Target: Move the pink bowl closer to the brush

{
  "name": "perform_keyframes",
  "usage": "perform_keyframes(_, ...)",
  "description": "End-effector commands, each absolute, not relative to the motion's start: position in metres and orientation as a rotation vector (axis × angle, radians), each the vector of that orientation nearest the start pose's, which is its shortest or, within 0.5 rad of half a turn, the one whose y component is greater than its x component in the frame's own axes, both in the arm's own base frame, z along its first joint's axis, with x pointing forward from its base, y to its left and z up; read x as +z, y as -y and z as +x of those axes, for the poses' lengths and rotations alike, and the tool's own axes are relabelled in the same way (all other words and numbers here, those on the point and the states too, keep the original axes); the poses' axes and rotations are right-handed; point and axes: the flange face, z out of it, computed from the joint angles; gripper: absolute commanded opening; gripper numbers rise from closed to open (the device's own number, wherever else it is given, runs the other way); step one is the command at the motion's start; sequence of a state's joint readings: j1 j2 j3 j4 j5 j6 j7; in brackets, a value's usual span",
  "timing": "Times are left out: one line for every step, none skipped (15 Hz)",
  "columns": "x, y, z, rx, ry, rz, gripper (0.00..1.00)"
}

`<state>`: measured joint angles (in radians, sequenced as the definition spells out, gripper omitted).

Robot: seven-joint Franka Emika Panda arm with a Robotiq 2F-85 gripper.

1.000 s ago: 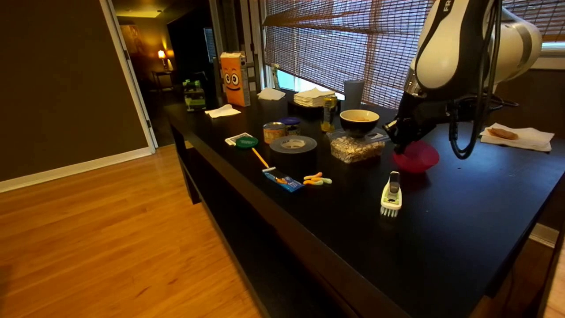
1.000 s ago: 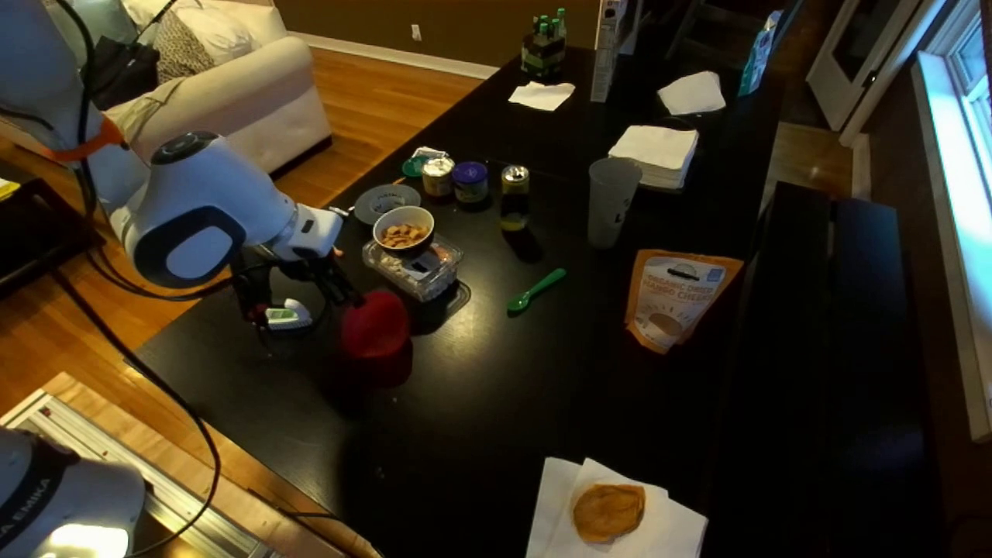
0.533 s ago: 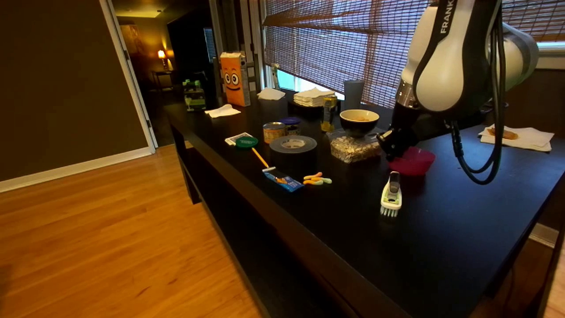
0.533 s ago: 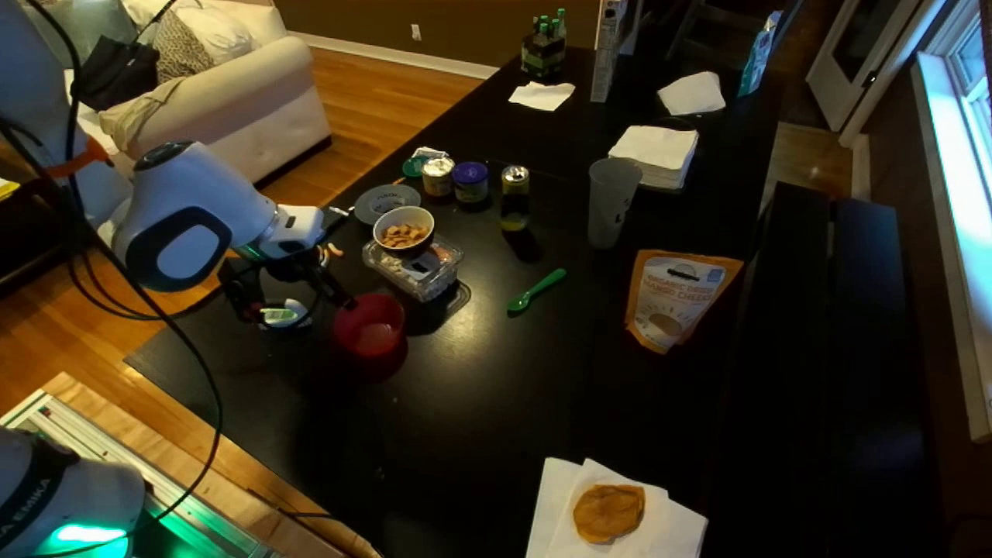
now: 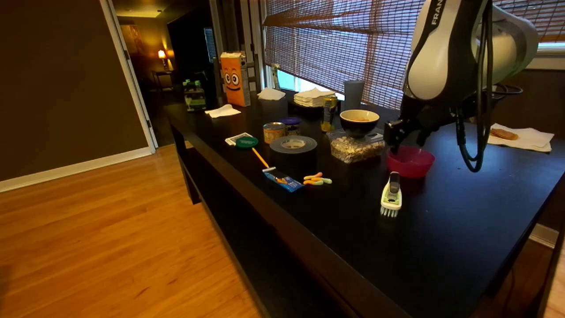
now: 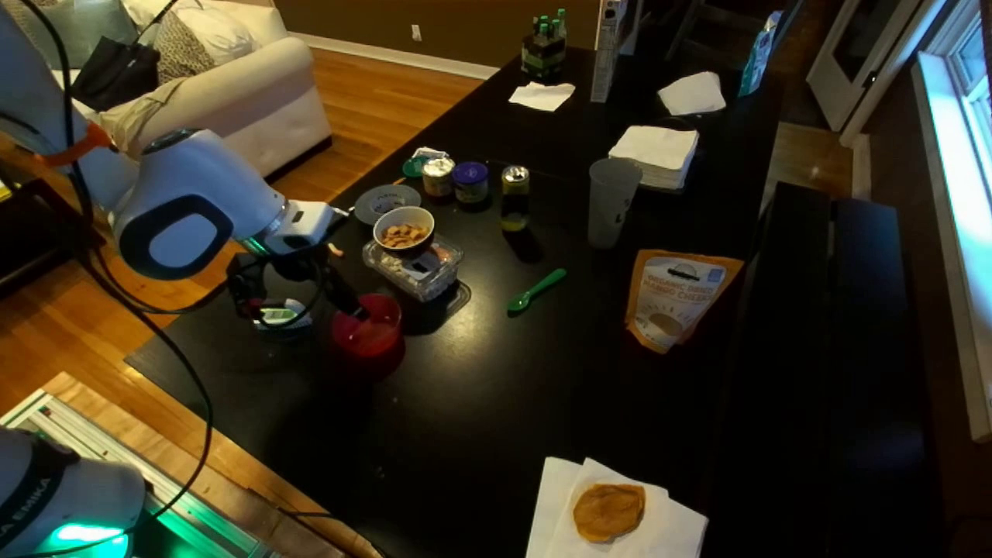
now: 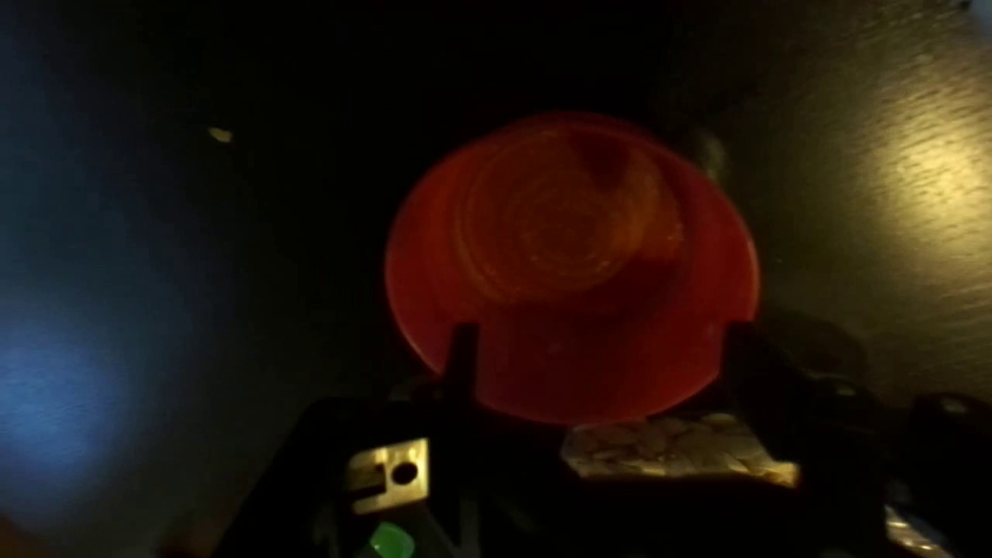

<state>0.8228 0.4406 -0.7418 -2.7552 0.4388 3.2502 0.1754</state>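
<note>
1. The pink bowl sits upright on the dark worktop, with the end effector above it.
2. The jaws of the end effector stand well apart. In the wrist view their dark tips overlap the lower part of the bowl, one at either side; whether a tip touches the pink wall, I cannot tell.
3. That same view looks into the bowl, onto faint rings in its floor.
4. The brush lies near the bowl, its dark end toward it and its pale bristles away from it. In an exterior view the arm partly hides the brush.
5. Also near the bowl is a clear box of pale flakes, and on top of it rests a dark bowl with brown pieces inside.
6. Farther from the pink bowl, in an exterior view, are a green spoon and an orange pouch.
7. A tall can and a frosted cup stand upright farther along the worktop.
8. Well apart from all these, a flat brown item lies on white paper.
</note>
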Motion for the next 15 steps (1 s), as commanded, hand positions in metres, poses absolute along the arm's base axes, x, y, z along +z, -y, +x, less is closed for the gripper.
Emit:
perform_keyframes(0.165,0.064,0.381,-0.256,-0.796,-3.276,1.00)
perform_keyframes(0.168,0.069,0.379,-0.207,-0.768,-3.276,1.00)
perform_keyframes(0.172,0.073,0.379,-0.168,-0.729,-3.265,1.00)
perform_keyframes(0.176,0.077,0.378,-0.132,-0.688,-3.248,1.00)
perform_keyframes(0.183,0.081,0.378,-0.116,-0.657,-3.209,1.00)
perform_keyframes(0.187,0.085,0.378,-0.099,-0.622,-3.181,1.00)
perform_keyframes(0.192,0.090,0.378,-0.082,-0.587,-3.149,1.00)
perform_keyframes(0.193,0.093,0.369,-0.060,-0.556,-3.118,1.00)
perform_keyframes(0.197,0.099,0.366,-0.043,-0.517,-3.092,1.00)
perform_keyframes(0.202,0.107,0.372,-0.033,-0.473,-3.070,1.00)
perform_keyframes(0.203,0.113,0.368,0.015,-0.414,-3.055,1.00)
perform_keyframes(0.197,0.110,0.372,-0.015,-0.510,-3.138,1.00)
perform_keyframes(0.200,0.116,0.369,0.002,-0.482,-3.111,1.00)
perform_keyframes(0.201,0.119,0.368,0.006,-0.468,-3.093,1.00)
perform_keyframes(0.202,0.120,0.367,0.006,-0.461,-3.081,1.00)
